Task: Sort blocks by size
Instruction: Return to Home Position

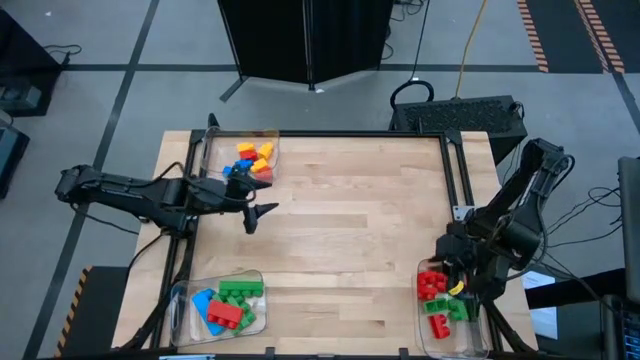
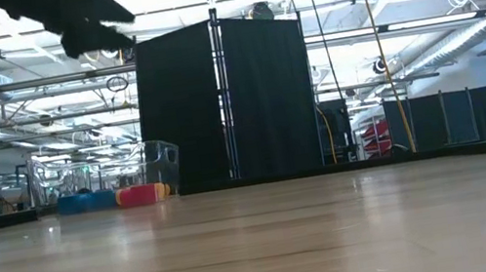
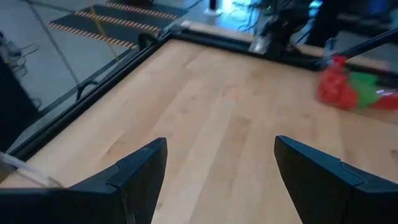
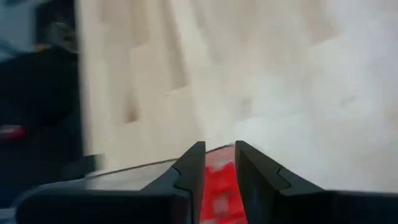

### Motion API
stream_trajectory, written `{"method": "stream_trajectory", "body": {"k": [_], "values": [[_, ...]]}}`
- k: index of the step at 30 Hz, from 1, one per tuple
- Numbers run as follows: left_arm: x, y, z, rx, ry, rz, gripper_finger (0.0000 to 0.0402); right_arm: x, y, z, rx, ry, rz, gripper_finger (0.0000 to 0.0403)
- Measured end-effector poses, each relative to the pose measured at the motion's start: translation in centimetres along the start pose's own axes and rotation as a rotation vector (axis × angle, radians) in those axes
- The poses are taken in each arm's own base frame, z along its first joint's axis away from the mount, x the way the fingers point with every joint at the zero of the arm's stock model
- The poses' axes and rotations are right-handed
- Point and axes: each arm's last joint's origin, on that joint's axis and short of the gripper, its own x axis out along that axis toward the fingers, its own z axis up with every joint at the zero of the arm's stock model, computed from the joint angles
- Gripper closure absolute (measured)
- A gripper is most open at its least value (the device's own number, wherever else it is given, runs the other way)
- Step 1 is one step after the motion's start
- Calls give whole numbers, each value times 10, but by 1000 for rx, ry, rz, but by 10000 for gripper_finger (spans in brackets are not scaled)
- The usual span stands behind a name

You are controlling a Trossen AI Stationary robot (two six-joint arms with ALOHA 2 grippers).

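Left gripper [image 1: 262, 213], fingers spread and empty, hovers over the table [image 1: 350, 220] at 9 o'clock. Right gripper [image 1: 450, 265], fingers nearly together on nothing, hangs over the 5 o'clock clear tray [image 1: 465, 343]. The blocks [image 1: 253, 160] lie in trays at 11, 7 and 5 o'clock; only the right wrist view shows a red block [image 4: 219, 180] under those fingers.
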Motion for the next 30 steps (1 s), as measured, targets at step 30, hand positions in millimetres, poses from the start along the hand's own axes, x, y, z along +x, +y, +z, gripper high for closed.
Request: {"method": "stream_trajectory", "body": {"k": [30], "values": [[-50, -7, 12, 212, -201, -67, 104, 8, 3, 100, -385, -692, -252, 344]]}}
